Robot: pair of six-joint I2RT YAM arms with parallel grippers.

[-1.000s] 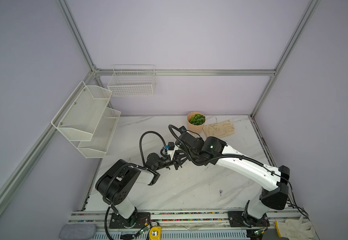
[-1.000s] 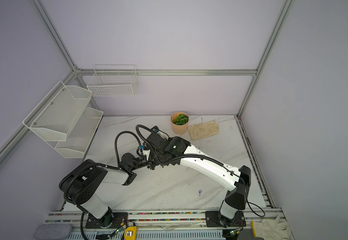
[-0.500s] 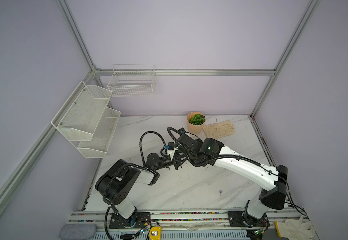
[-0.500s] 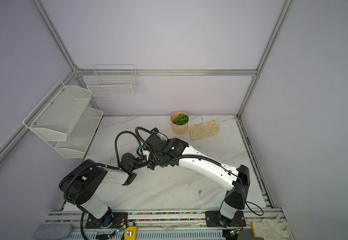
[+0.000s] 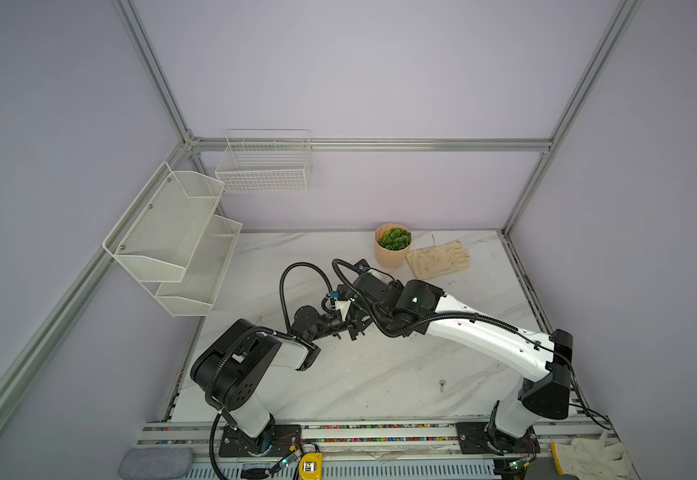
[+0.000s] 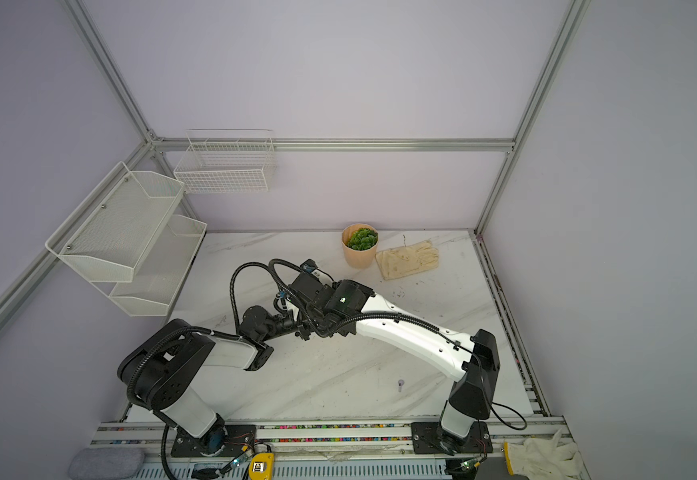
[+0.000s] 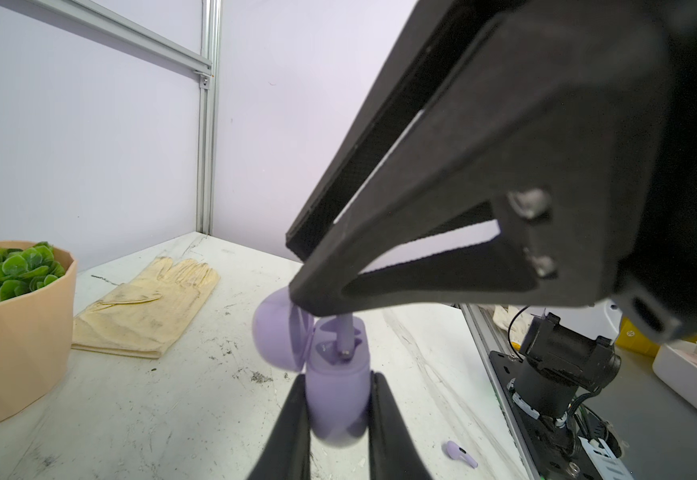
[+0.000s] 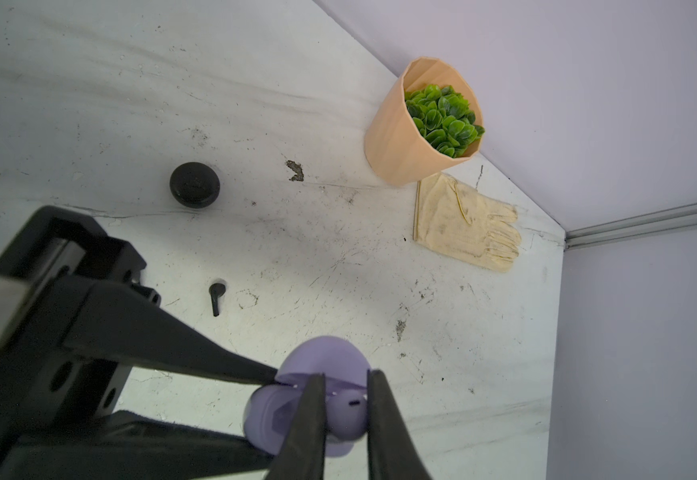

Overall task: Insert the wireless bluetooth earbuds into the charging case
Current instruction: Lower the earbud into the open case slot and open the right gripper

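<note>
My left gripper (image 7: pixel 338 379) is shut on the body of a lilac charging case (image 7: pixel 338 401), held above the table with its lid (image 7: pixel 277 332) flipped open. My right gripper (image 8: pixel 346 375) comes from above, shut on a lilac earbud (image 8: pixel 347 415). The earbud's stem (image 7: pixel 344 332) points down into the open case, its metal tip at a slot's mouth. A second lilac earbud (image 7: pixel 461 454) lies loose on the table, also seen in both top views (image 5: pixel 442 385) (image 6: pixel 400 385). A black earbud (image 8: pixel 215 297) lies on the table beyond the case.
A round black case (image 8: pixel 194 184) sits shut on the table. A potted plant (image 5: pixel 392 247) and a pale glove (image 5: pixel 438 259) stand at the back. White mesh shelves (image 5: pixel 180 237) and a wire basket (image 5: pixel 263 166) hang on the left and back walls.
The right arm has shifted slightly left over the case. Both grips hold as before.
</note>
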